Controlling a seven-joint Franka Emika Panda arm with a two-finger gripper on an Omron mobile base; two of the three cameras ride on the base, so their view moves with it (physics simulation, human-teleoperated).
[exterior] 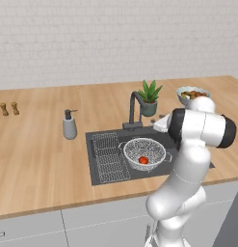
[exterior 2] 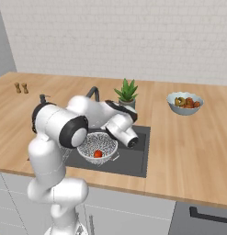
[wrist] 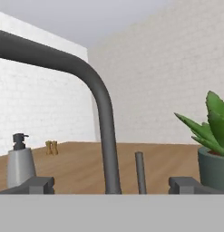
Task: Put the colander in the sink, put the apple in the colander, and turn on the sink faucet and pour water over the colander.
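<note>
Gripper (wrist: 111, 186): nearest the hand camera, jaws spread wide with nothing between them; the two dark fingertips (wrist: 38, 185) sit either side of the tap's neck, which suggests the hand is lined up to work the tap rather than pick anything up.
Lever: a thin grey upright rod (wrist: 140, 172) just beside the neck, between the fingertips; likely the handle that needs pushing to start the water.
Faucet (wrist: 102, 113): its neck rises straight ahead of the hand and bends over to the upper left; in the left base view it stands at the back edge of the basin (exterior: 135, 110), spout reaching out over the basin.
Colander (exterior: 144, 153): sits inside the basin, beside the wire rack (exterior: 109, 157), roughly below and in front of the spout, so running water should fall into or near it.
Apple (exterior: 143, 159): rests in the bottom of the colander, ready for rinsing.
Sink (exterior: 94, 164): dark basin set into the wooden counter; no water seen flowing.
Progress: the first two steps look done; turning on the water is what remains.
Surroundings: soap dispenser (exterior: 69, 125) to the left of the basin, potted plant (exterior: 149, 98) just behind the tap, fruit bowl (exterior 2: 184, 103) well off to the right, all apart from the hand's path.
</note>
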